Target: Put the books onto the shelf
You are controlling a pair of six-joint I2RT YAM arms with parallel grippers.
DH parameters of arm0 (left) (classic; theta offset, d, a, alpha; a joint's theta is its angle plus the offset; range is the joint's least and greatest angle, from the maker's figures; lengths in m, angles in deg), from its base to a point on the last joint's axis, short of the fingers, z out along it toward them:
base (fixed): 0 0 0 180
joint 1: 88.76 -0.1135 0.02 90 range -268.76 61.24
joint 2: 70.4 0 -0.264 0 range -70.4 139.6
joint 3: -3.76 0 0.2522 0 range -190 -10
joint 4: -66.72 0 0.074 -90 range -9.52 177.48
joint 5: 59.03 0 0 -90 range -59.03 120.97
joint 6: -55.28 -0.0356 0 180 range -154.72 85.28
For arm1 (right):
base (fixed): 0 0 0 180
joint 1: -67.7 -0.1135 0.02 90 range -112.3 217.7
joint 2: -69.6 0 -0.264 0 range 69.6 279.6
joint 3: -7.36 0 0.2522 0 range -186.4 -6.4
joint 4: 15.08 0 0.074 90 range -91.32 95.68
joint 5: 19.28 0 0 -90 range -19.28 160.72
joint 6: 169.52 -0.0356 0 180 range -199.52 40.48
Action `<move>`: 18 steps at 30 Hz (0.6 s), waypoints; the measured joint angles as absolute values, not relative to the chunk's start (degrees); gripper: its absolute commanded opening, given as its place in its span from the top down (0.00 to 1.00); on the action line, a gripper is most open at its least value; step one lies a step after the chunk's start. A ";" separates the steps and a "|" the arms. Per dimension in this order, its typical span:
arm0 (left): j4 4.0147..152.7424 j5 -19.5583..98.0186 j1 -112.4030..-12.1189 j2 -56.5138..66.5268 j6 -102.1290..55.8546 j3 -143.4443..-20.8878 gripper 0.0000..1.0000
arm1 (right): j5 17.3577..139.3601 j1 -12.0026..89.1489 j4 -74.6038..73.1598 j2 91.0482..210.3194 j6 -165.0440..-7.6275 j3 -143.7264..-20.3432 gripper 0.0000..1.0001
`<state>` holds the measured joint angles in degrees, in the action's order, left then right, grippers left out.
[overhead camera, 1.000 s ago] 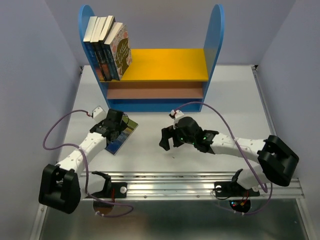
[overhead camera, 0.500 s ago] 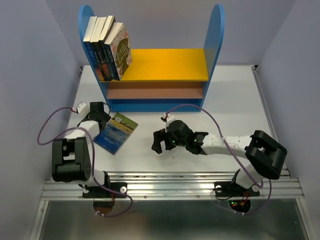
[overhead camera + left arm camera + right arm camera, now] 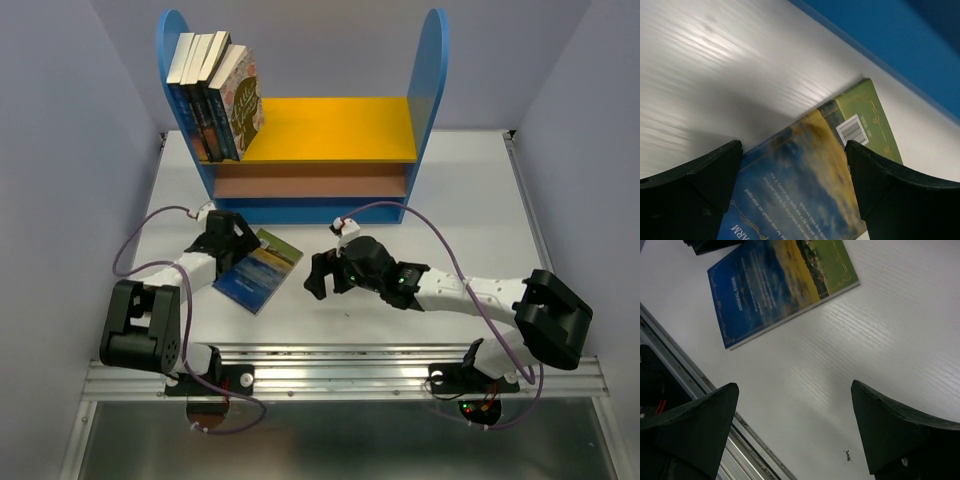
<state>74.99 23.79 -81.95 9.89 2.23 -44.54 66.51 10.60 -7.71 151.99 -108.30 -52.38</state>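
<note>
- One book [image 3: 258,272] lies flat on the tabletop [image 3: 450,220], cover up, directly under and ahead of the left hand [image 3: 235,248] and off to the left of the right hand [image 3: 318,273].
- The left hand is spread wide with a finger on either side of the book's upper corner. It grips nothing, and I cannot tell whether the tips touch the cover.
- The right hand hangs well above the bare tabletop, fully spread and empty, near the book but apart from it.
- Beyond both hands stands the shelf [image 3: 428,90], with a group of books [image 3: 215,100] leaning together at the left end of its yellow upper board [image 3: 340,125].
- Progress, as I judge it: most of the work is done. This last book has yet to be lifted and stood with the others.
- Only the top view shows the shelved books.
- The left wrist view alone shows a barcode [image 3: 852,129] on the cover's green band.
- The right wrist view shows only part of the blue, yellow and green cover and the metal rail [image 3: 685,375], and its title, "Animal Farm", can be read.
</note>
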 measured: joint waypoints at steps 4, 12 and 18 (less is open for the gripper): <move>76.01 26.08 -72.09 8.69 2.54 -43.84 0.05 | 65.42 10.60 -7.73 151.97 -108.23 -52.35 0.00; 73.11 27.99 -53.91 8.47 3.63 -42.62 0.05 | 62.45 10.60 -5.94 149.57 -107.90 -51.66 0.00; 71.51 29.87 -43.40 13.89 3.65 -47.06 0.06 | 56.46 10.60 -1.66 139.18 -110.61 -46.80 0.00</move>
